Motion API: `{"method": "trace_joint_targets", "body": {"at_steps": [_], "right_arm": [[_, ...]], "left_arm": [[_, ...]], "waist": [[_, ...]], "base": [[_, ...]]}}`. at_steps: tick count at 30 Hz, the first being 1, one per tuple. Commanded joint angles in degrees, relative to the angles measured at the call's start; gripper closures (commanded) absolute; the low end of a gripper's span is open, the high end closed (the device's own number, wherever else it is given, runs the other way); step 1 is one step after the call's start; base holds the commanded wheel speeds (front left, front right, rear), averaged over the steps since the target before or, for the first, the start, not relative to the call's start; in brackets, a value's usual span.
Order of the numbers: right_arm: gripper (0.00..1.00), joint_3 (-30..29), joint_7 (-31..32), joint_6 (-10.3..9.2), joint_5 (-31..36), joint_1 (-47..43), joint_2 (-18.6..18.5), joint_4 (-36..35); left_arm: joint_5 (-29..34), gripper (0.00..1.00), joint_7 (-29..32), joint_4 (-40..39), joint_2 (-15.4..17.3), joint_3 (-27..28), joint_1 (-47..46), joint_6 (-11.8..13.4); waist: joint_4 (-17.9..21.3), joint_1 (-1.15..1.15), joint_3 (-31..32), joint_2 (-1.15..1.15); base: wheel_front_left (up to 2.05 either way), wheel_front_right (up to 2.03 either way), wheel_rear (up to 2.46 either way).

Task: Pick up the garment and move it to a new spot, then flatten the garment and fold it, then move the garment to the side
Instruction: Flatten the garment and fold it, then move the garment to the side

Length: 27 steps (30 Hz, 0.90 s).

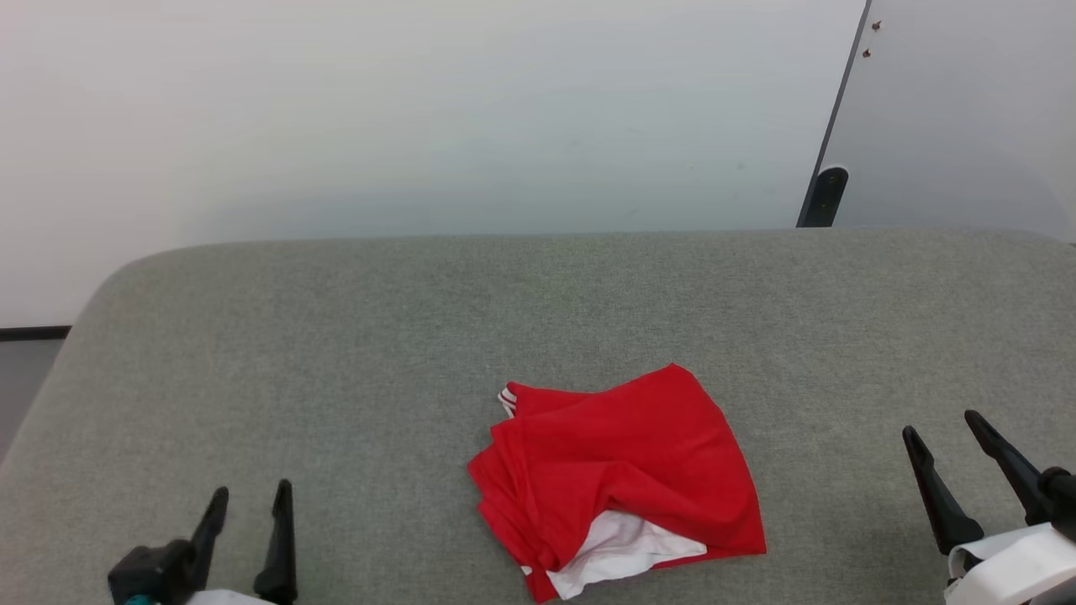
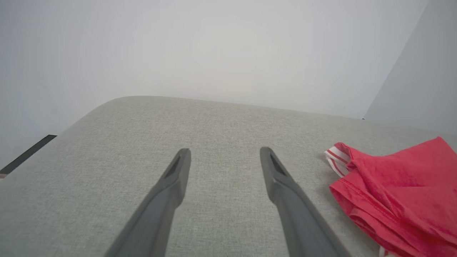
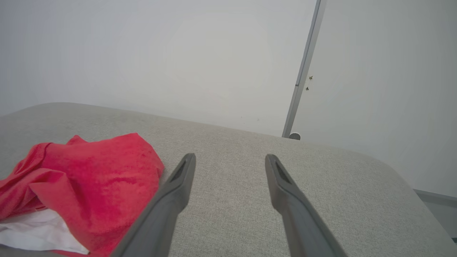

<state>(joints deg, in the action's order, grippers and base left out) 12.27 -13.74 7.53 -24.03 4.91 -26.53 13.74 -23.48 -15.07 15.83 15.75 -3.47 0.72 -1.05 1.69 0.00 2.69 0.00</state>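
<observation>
Red jersey-knit garment [image 1: 622, 454], a soft T-shirt with a white panel [image 1: 622, 546] spilling from its near edge and a bit of red-and-white striped trim [image 1: 508, 399] at its far left corner, lies bunched in a loose heap near the middle of the grey fabric-covered counter [image 1: 336, 336], closer to the near edge than the far one. No lettering shows, probably because the front is folded inward. The left end effector [image 1: 252, 489], two long dark fingers, hangs low at the near left with its fingers spread wide and nothing between them; in its wrist view the heap sits off to its right, well apart. The right end effector [image 1: 941, 424] mirrors it at the near right, fingers equally spread and empty, the heap to its left. Flanking the cloth like this looks like a ready stance: each arm can reach in from its own side, and the wide bare fabric beyond the heap leaves room to set it down afresh and spread it. None of the task appears done yet.
</observation>
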Motion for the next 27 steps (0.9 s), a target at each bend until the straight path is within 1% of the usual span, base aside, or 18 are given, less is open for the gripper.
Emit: {"method": "trace_joint_targets", "body": {"at_steps": [1, 8, 10, 13, 16, 20, 24, 27], "right_arm": [[0.0, -0.6, -0.5, -0.06, 0.6, -0.8, 0.4, 0.0], [0.0, -1.3, -0.7, -0.06, 1.5, -1.6, 1.2, -0.6], [0.0, -1.0, -0.5, -0.06, 1.7, -1.4, 1.2, -0.8], [0.0, 0.0, 0.1, -0.06, 1.4, -0.9, 1.5, -1.0], [0.0, 1.5, 0.8, -0.06, 1.2, 0.3, 1.4, -1.1], [0.0, 3.5, 2.3, -0.06, 0.7, 1.4, 1.8, -0.8], [0.0, 5.6, 5.3, -0.06, -0.5, 3.2, 1.4, 0.3], [0.0, 7.0, 10.1, -0.06, -2.4, 4.7, 0.5, 0.6]], "left_arm": [[1.2, 0.0, -0.1, 0.0, -0.8, 1.2, 0.6, -0.8], [4.8, 0.0, -0.1, 0.5, -3.1, 3.8, 0.1, -3.0], [5.8, 0.0, -0.1, 0.9, -3.5, 4.0, -0.4, -3.2], [6.8, 0.0, -0.1, 1.3, -4.0, 5.1, -1.2, -3.2], [7.4, 0.0, 0.0, 1.9, -4.1, 6.5, -1.8, -2.6], [7.4, 0.0, 0.0, 2.5, -4.1, 7.8, -2.4, -2.8], [7.4, 0.0, 0.0, 2.9, -4.4, 8.3, -2.2, -3.2], [7.3, 0.0, 0.0, 3.4, -4.6, 8.3, -2.2, -3.6]], "waist": [[0.0, 0.0, -0.1, 0.0], [-0.4, 0.0, 0.0, 0.0], [-0.9, 0.0, -0.1, 0.0], [-2.4, 0.0, -0.1, 0.0], [-4.5, 0.0, -0.2, 0.0], [-7.5, 0.0, -0.2, 0.0], [-9.7, 0.0, -0.1, 0.0], [-10.9, 0.0, -0.2, 0.0]], "base": [[0.0, 0.0, 0.0], [0.0, 0.0, 0.0], [0.0, 0.0, 0.0], [0.0, 0.0, 0.0], [0.0, 0.0, 0.0], [0.0, 0.0, 0.0], [0.0, 0.0, 0.0], [0.0, 0.0, 0.0]]}}
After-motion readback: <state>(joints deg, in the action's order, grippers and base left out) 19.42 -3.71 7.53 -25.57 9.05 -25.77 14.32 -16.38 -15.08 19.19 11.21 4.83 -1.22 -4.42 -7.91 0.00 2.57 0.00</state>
